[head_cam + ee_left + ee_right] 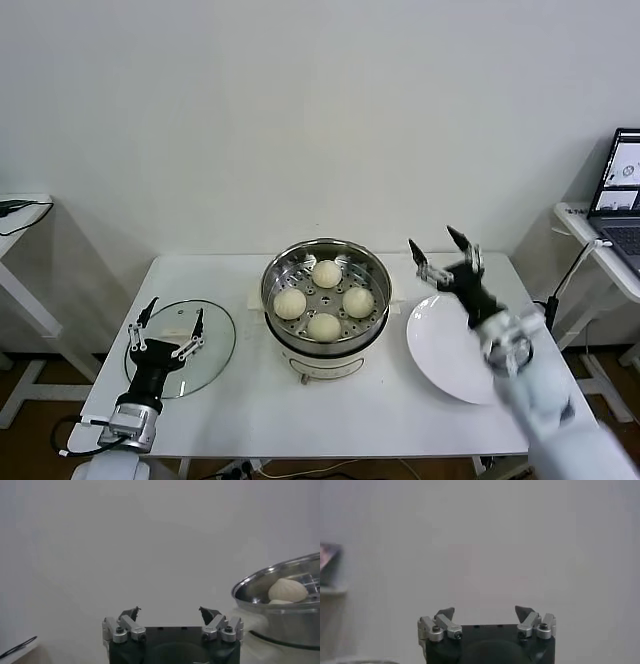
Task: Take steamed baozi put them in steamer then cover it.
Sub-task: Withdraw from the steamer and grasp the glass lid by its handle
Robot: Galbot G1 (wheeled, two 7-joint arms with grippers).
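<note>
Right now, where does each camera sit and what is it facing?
Head view: high, looking down on the steamer, cover, both arms.
Left wrist view: behind the open left gripper, facing the wall, steamer at the edge.
Right wrist view: behind the open right gripper, facing bare wall.
Shared: head and left wrist both show the steamed baozi.

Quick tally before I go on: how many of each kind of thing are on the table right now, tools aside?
Steamed baozi: 4, all inside the steamer
Steamer: 1
Cover: 1, lying on the table under the open left tool
White plate: 1, bare, beside the open right tool
Total: 7
</note>
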